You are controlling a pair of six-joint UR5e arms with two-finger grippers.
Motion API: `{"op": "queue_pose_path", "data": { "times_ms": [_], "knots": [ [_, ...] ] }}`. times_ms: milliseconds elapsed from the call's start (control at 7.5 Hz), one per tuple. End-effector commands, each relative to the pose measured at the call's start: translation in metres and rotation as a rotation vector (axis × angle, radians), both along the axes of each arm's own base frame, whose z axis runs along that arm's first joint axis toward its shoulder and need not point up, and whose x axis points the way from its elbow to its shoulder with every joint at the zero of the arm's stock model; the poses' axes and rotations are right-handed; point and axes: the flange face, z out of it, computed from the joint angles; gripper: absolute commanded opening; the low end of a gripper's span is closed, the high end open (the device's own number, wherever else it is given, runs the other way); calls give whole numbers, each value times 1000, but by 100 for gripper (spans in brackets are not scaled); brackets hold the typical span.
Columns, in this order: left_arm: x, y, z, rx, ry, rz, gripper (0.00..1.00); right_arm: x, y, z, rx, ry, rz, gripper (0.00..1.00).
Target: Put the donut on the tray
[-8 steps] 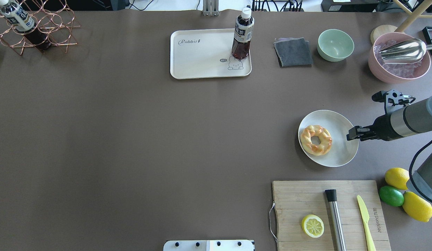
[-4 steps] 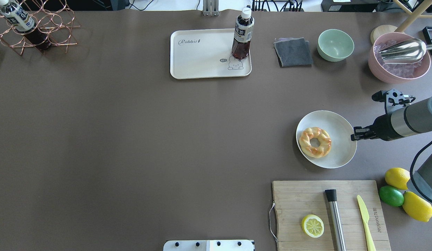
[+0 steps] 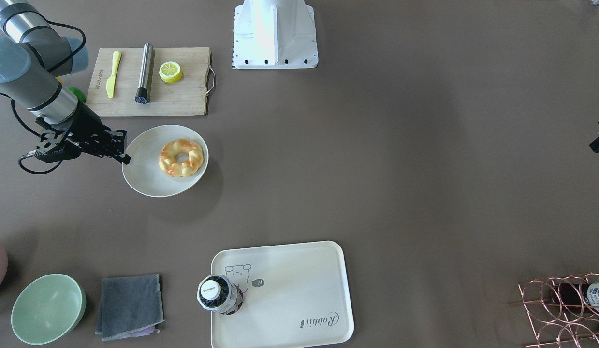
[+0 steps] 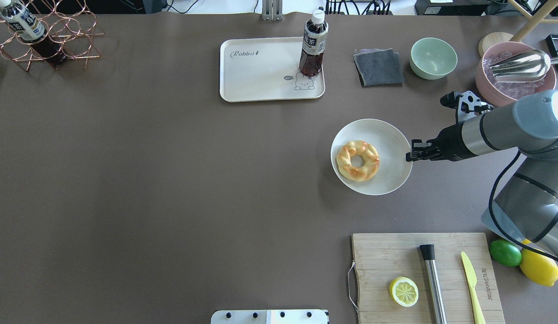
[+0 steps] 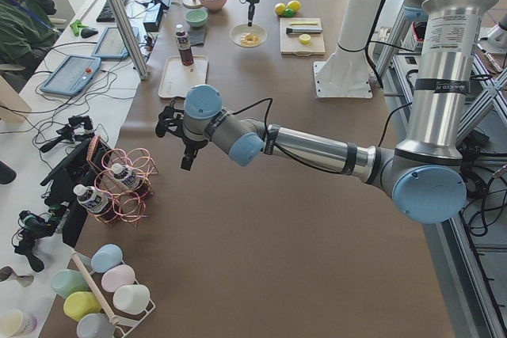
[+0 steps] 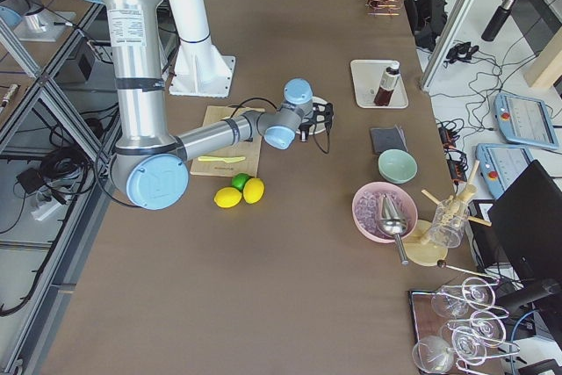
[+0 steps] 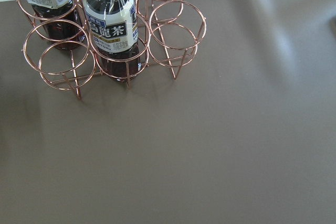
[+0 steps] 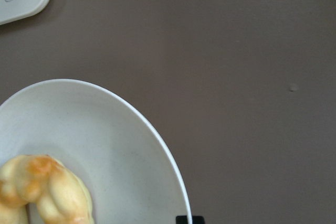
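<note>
My right fingers [image 4: 410, 157] are closed on the plate [image 4: 389, 139] at its near rim; donut [image 4: 357, 160] sits across the plate from them, tray [image 4: 260, 76] well beyond it, forward-left on the desk [image 4: 170, 180].

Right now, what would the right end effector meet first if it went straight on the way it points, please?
The plate: the right end effector sits at its rim, though I cannot tell whether it is clamped. Straight past the rim lies the donut, height permitting.
</note>
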Motion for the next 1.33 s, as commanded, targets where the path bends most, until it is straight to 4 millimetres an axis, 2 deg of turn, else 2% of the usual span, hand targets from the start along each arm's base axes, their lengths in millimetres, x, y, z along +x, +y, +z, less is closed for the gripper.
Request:
{"op": "queue_pose_path", "data": {
  "times_ms": [0,133,267,400,533,667,800,933,1067,1200],
  "knots": [
    [30,-13,-32,-111,91,-28,98,-66,-18,-109,-50,-94,26,0],
    [52,-18,-51,-159,131,-27,98,-93,-22,-155,-55,-81,43,0],
    [86,-18,-87,-218,187,-18,98,-120,-18,-194,-70,-88,56,0],
    [113,-13,-104,-249,227,-7,98,-138,-11,-227,-69,-113,78,0],
    [135,-7,-108,-262,258,-1,98,-149,-9,-249,-58,-117,81,0],
    [164,3,-118,-258,290,31,97,-154,-10,-270,-64,-104,86,0],
    [186,4,-132,-284,302,0,97,-159,-9,-285,-76,-99,98,0],
    [218,8,-142,-304,299,-20,97,-162,-9,-301,-103,-97,108,0],
    [240,16,-149,-277,288,-27,97,-164,-9,-311,-109,-85,108,0],
    [251,22,-152,-270,284,-36,93,-169,-6,-325,-122,-58,107,0]
  ]
}}
